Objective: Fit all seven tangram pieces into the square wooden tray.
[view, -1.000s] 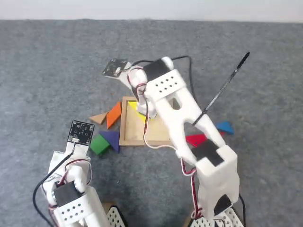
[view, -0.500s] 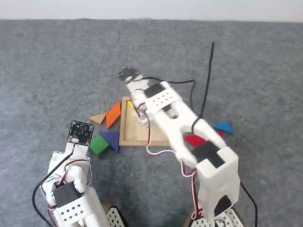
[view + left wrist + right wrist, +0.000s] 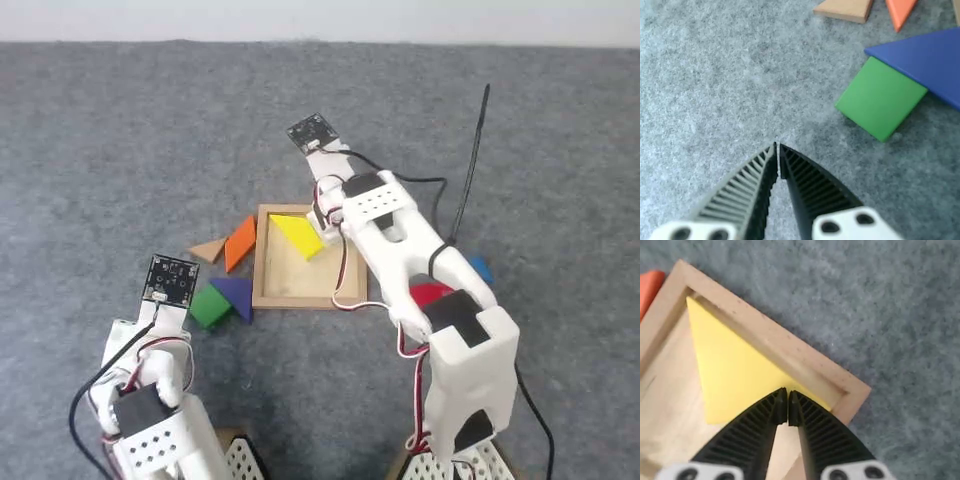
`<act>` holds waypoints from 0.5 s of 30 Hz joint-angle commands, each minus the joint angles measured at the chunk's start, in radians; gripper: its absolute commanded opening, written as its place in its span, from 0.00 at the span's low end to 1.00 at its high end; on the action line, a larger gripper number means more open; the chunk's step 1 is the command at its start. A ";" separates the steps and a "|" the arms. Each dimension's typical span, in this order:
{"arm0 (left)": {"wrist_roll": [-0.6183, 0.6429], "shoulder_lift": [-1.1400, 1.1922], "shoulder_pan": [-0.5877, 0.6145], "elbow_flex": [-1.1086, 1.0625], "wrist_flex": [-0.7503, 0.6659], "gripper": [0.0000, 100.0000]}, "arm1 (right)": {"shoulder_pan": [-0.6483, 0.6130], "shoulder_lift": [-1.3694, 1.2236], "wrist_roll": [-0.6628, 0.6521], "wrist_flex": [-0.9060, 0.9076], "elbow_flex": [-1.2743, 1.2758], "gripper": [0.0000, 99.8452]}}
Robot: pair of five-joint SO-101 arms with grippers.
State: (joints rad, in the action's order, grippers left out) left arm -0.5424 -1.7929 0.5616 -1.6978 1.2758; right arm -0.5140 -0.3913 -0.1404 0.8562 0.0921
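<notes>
One piece is in: the yellow triangle (image 3: 730, 370) lies inside the square wooden tray (image 3: 765, 337), with one long edge flush along the inner wall of the rim. Right claw (image 3: 787, 405) is closed on nothing, tips pinched together over that triangle's edge, just inside a tray corner. Can't tell whether the tips touch the wood. Bare tray floor spreads to one side of the tips and back under the claw, so most of the tray is open room. Past the rim ahead of the claw there is just grey carpet (image 3: 120, 150).

Six pieces are outside. Four sit across the tray from the right claw, along the opposite rim:
- orange parallelogram (image 3: 240, 242), just beside the rim
- tan triangle (image 3: 208, 250), just beside the orange one's outer end
- dark blue triangle (image 3: 234, 294), at the tray's near corner
- green square (image 3: 209, 306), touching the dark blue triangle

Behind the right claw, by its arm, are the red piece (image 3: 432, 293), partly hidden, and the light blue triangle (image 3: 481, 268) just beyond it.

Left claw (image 3: 777, 150) is closed and empty, low over the carpet. The green square sits just ahead of its tips, off to one side and not touching. The other side is open carpet.

Versus 1 s ago: the right arm has swung off the tray's middle toward its right rim, uncovering the yellow triangle, which was mostly hidden. The red piece is more covered now. Left arm and loose pieces haven't moved.
</notes>
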 commanded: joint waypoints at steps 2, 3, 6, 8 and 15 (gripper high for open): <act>-0.011 -0.011 -0.003 0.015 -0.006 0.02 | 0.024 0.047 0.005 -0.116 0.006 0.01; -0.011 -0.011 -0.003 0.015 -0.006 0.02 | 0.031 0.035 0.005 -0.133 0.006 0.01; -0.011 -0.011 -0.003 0.015 -0.006 0.02 | 0.033 0.018 0.005 -0.145 0.005 0.01; -0.011 -0.011 -0.003 0.015 -0.006 0.02 | 0.033 0.041 0.003 -0.140 0.005 0.01; -0.011 -0.011 -0.003 0.015 -0.006 0.02 | 0.005 0.314 -0.005 0.133 0.014 0.01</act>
State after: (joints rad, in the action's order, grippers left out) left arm -0.5424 -1.7929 0.5616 -1.6978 1.2758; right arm -0.4895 -0.2532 -0.1404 0.8592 0.1089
